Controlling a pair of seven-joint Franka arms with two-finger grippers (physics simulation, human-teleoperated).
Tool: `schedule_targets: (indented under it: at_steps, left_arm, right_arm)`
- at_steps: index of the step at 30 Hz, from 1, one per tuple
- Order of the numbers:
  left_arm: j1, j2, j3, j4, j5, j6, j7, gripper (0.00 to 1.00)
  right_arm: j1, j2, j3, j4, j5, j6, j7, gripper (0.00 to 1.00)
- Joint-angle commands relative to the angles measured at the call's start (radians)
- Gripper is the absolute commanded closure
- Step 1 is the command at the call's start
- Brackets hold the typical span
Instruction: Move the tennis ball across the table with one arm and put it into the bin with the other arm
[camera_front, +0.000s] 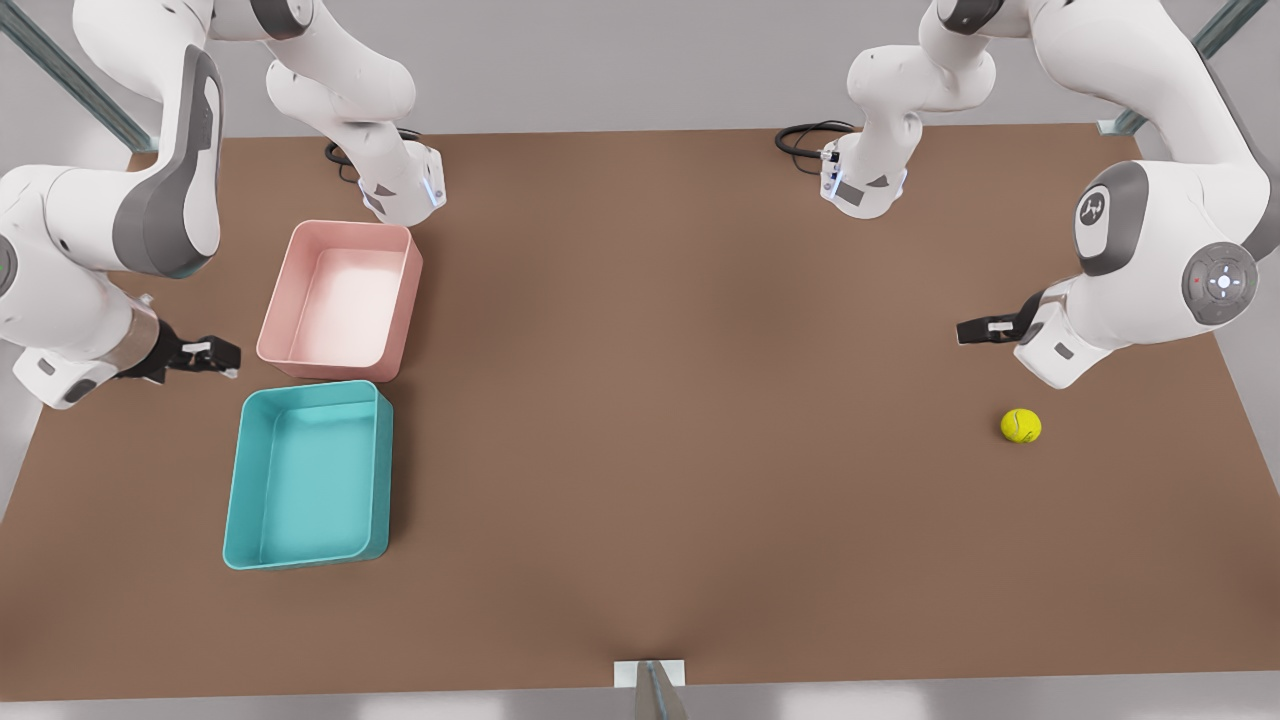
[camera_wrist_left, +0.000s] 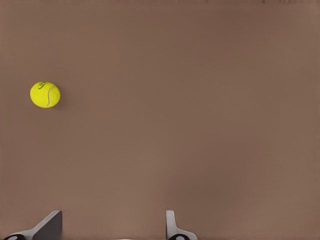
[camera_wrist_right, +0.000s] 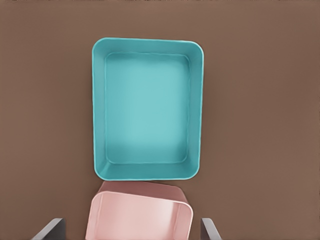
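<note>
Small yellow-green fuzzy tennis ball (camera_front: 1021, 426) lay on the matte brown table (camera_front: 680, 420), far right, well apart from the teal plastic bin (camera_front: 240, 500). Left gripper (camera_front: 985, 330) hovered nearby, fingers spread, empty. Right gripper (camera_front: 205, 357), spread, waited beside the pale pink tub (camera_front: 275, 310). Risk: a nudged ball rolls off.

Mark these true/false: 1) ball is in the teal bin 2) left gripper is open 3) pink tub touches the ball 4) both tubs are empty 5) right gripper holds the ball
1) False: the tennis ball lies on the bare table, far from the teal bin.
2) True: the left gripper is open, near the ball.
3) False: the pink tub sits beside the bin.
4) True.
5) False: the right gripper is open and holds nothing, beside the tubs.
</note>
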Motion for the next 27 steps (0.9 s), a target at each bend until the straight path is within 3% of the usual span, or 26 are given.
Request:
schedule_targets:
  at_steps: [1,3,4,5,6,8,12,15,19,21,27]
  left_arm:
    - [-0.001,-0.001,0.0,0.0,0.0,0.004,-0.024,0.0]
    - [0.002,-0.001,0.0,0.0,0.002,0.005,-0.024,0.0]
    - [0.012,0.005,0.003,0.0,0.0,0.017,-0.009,0.18]
    - [0.055,0.04,0.009,0.0,0.016,0.033,0.204,0.63]
    - [0.089,0.071,0.014,0.0,0.043,0.078,0.392,0.78]
    - [0.195,0.158,0.038,-0.003,0.057,0.256,0.965,0.79]
    - [0.242,0.246,0.038,-0.012,0.123,0.49,1.823,0.79]
    - [0.296,0.319,0.038,-0.018,0.096,0.536,2.22,0.79]
    - [0.371,0.405,0.038,-0.043,0.092,0.562,2.47,0.79]
    - [0.388,0.421,0.038,-0.109,0.088,0.689,2.604,0.79]
    - [0.408,0.428,0.08,-0.241,0.122,0.884,2.524,0.79]
  right_arm:
    - [0.0,0.002,-0.002,0.002,-0.004,0.025,-0.031,0.0]
    - [0.0,0.002,-0.003,0.002,-0.004,0.025,-0.025,0.0]
    - [0.002,0.005,-0.011,0.002,-0.004,0.025,-0.031,0.0]
    - [-0.003,0.026,-0.011,0.002,-0.004,0.023,-0.037,0.0]
    - [-0.003,0.029,-0.011,0.002,-0.003,0.025,-0.034,0.0]
    - [0.003,0.034,-0.008,0.006,-0.004,0.035,-0.026,0.0]
    - [-0.003,0.051,-0.008,0.011,0.017,0.043,-0.022,0.0]
    - [-0.008,0.061,-0.008,0.029,0.025,0.055,-0.028,0.0]
    - [-0.008,0.064,-0.008,0.029,0.029,0.055,-0.026,0.0]
    - [-0.006,0.072,-0.008,0.031,0.029,0.055,-0.028,0.0]
    - [-0.008,0.084,-0.006,0.036,0.031,0.055,-0.04,0.0]
